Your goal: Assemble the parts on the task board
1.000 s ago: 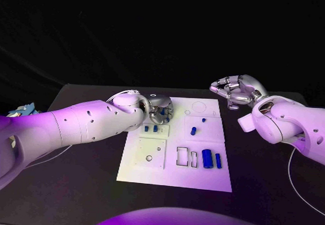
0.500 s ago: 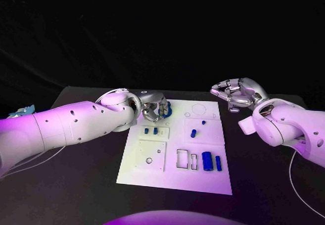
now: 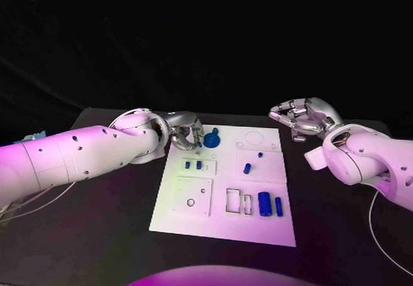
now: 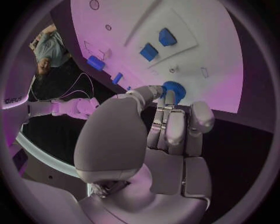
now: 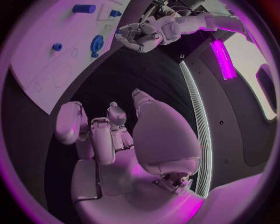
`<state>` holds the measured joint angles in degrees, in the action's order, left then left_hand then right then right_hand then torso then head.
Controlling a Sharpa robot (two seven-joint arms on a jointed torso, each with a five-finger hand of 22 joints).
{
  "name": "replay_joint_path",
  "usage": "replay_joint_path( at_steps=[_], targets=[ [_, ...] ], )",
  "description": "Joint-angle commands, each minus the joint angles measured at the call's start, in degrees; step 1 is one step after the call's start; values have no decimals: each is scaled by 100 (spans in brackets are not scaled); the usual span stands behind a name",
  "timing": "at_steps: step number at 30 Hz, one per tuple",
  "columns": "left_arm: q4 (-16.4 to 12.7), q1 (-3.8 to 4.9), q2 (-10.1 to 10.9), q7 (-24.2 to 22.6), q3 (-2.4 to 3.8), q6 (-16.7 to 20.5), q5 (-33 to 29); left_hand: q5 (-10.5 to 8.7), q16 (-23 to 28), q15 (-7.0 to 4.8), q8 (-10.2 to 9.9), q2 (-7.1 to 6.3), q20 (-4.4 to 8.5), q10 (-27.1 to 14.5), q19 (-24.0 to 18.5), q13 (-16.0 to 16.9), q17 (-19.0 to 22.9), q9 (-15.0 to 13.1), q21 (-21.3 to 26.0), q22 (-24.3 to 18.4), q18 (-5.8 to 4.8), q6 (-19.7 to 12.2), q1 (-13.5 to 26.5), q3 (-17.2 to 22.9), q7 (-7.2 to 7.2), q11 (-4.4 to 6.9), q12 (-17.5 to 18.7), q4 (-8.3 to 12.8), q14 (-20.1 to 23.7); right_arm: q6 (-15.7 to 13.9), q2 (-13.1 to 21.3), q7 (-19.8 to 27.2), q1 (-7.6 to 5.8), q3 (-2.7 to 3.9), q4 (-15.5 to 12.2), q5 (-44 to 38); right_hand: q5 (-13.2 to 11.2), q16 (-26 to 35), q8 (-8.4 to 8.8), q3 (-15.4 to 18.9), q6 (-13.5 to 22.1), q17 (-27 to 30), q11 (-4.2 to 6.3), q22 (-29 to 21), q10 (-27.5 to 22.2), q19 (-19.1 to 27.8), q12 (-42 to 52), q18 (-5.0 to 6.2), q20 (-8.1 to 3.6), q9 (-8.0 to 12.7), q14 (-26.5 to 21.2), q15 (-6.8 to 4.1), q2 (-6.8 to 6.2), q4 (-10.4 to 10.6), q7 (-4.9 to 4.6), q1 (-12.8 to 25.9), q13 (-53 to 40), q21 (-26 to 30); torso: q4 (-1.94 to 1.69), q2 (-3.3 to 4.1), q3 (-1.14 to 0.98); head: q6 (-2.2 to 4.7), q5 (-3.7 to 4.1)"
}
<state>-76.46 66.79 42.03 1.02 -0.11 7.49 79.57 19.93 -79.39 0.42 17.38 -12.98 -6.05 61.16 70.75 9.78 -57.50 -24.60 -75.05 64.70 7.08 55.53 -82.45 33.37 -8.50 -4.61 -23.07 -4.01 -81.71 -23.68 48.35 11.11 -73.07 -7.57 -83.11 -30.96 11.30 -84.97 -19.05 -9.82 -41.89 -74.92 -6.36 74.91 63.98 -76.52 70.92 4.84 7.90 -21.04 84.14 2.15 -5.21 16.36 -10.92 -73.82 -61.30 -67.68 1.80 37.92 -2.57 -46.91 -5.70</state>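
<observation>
The white task board (image 3: 224,226) lies mid-table. A round blue gear-like part (image 3: 211,141) sits on its far left corner. My left hand (image 3: 183,134) hovers just left of that part, fingertips (image 4: 169,98) close beside the part (image 4: 175,89). The right wrist view shows a small gap between this hand (image 5: 139,35) and the part (image 5: 96,45). Two small blue blocks (image 3: 193,162) lie nearer, with a blue peg (image 3: 246,167) and two blue cylinders (image 3: 269,204) further right. My right hand (image 3: 303,119) hangs above the table beyond the board's far right corner, fingers curled in on nothing.
Empty outlined recesses (image 3: 233,199) and a square plate with small holes (image 3: 192,194) mark the board's near half. A white cable (image 3: 374,232) runs along the table's right side. A small blue-and-white object (image 3: 29,139) sits at the table's left edge.
My left hand has drawn back to the left off the board's corner, uncovering the round blue part, which stays where it was. The right hand has barely moved.
</observation>
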Motion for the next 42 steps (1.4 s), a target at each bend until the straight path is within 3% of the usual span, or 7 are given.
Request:
replay_joint_path(
  at_steps=[1,12,42],
  targets=[
    [-9,4,6,76,2,-313,-103,-38,-17,4,-31,10,2,42,47,-5,5,5,-32,4,-97,32,64,-27,-7,-7,26,21,-23,57,1,34,4,1,-4,-10,33,27,-33,33,32,-256,11,64,-10,32,-20,52,-4,8,219,-26,23,4,-10,25,4,27,-6,0,-1,-20,-25],
    [117,-18,-80,126,-38,-459,71,-40,-9,3,-33,3,1,51,44,-8,28,9,-29,0,-96,40,82,-38,-3,-5,36,20,-18,56,-14,39,6,1,-4,-10,33,27,-33,33,32,-256,11,64,-10,32,-20,52,-4,8,219,-26,23,4,-10,25,4,27,18,7,-5,-41,-38],
    [279,-28,-213,227,-69,-569,204,-41,4,-2,-39,6,2,72,32,-9,64,15,-19,-13,-92,54,84,-42,6,4,51,34,-9,65,-21,38,9,1,-7,-11,33,27,-33,33,32,-256,11,64,-10,32,-20,52,-4,8,219,-26,23,4,-10,25,4,27,10,3,-5,-69,-37]
  ],
)
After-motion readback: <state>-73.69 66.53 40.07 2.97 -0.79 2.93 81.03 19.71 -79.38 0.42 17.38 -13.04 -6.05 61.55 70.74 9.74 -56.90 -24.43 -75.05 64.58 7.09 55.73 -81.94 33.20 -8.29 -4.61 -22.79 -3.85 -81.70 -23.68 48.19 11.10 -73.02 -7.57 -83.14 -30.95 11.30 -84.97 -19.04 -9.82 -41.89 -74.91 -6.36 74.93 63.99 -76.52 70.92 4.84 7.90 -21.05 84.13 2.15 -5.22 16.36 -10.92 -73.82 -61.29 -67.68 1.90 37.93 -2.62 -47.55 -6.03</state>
